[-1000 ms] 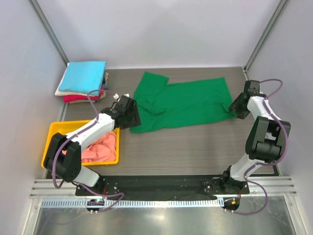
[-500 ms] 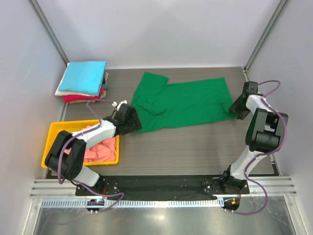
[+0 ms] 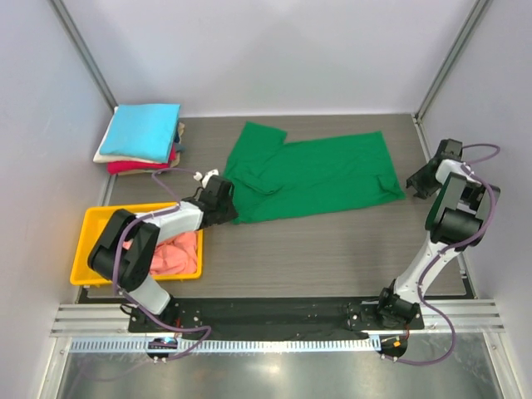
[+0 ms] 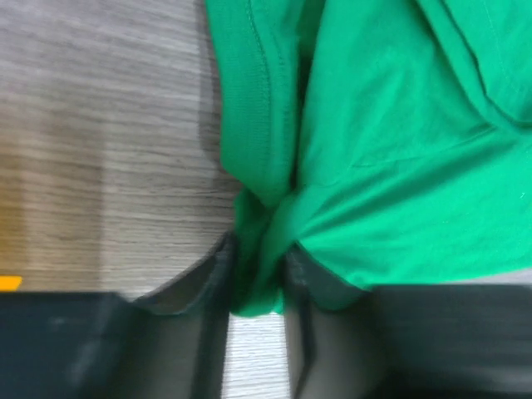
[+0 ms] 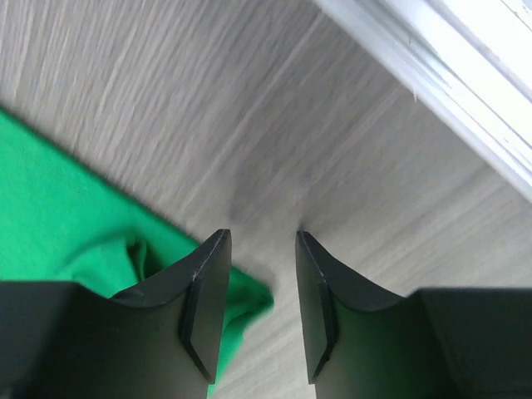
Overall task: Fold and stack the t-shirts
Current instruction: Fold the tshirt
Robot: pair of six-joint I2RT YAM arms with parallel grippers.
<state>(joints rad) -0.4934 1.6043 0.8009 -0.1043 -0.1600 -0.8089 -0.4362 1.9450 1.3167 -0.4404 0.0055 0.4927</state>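
- The top view alone shows the whole layout. The green t-shirt (image 3: 324, 176) lies spread mid-table (image 3: 332, 249). A stack of folded t-shirts (image 3: 143, 137), sky-blue on top, sits in the far left corner. A salmon-pink t-shirt (image 3: 174, 253) is heaped in the yellow tray (image 3: 98, 249) at the near left.
- Only the left wrist view shows the grip. The cloth of the green t-shirt (image 4: 382, 166) is bunched into a fold between the fingers.
- The green t-shirt's long axis runs left to right. One sleeve juts toward the back at its left end.
- The left pincer (image 4: 256, 278) is clamped on the shirt's near left corner.
- The right pincer (image 5: 262, 241) stands partly open with bare table (image 5: 249, 116) between its fingers. It holds nothing, and the shirt's right corner (image 5: 58, 216) lies just beside one finger.
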